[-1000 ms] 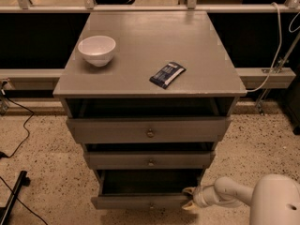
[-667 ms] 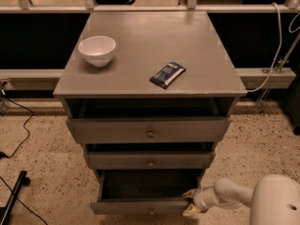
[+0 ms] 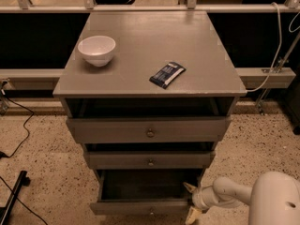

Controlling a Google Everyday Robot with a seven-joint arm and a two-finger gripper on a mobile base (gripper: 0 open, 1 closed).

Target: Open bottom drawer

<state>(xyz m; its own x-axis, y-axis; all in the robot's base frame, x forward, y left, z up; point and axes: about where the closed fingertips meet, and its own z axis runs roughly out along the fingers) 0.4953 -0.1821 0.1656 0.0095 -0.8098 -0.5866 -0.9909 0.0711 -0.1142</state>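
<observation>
The bottom drawer [image 3: 140,207] is the lowest and narrowest grey front of the cabinet. It stands pulled out toward the camera, and its dark inside [image 3: 145,184] shows. Its tiny knob [image 3: 151,212] is just visible at the frame's lower edge. My gripper [image 3: 191,201] is at the right end of this drawer front. One pale finger [image 3: 190,187] is behind the front and the other [image 3: 192,215] is before it. They stand apart, straddling the front. My white arm [image 3: 225,193] reaches in from the lower right.
The middle drawer [image 3: 150,160] and the wide top drawer [image 3: 149,130] sit above, each slightly out. A white bowl [image 3: 96,49] and a dark snack packet [image 3: 167,74] lie on the cabinet top [image 3: 140,27]. Cables [image 3: 14,144] and a black bar [image 3: 14,196] lie on the floor at left.
The bottom drawer has slid a little further out toward the camera, and my gripper has moved with its right end. Nothing else has moved.
</observation>
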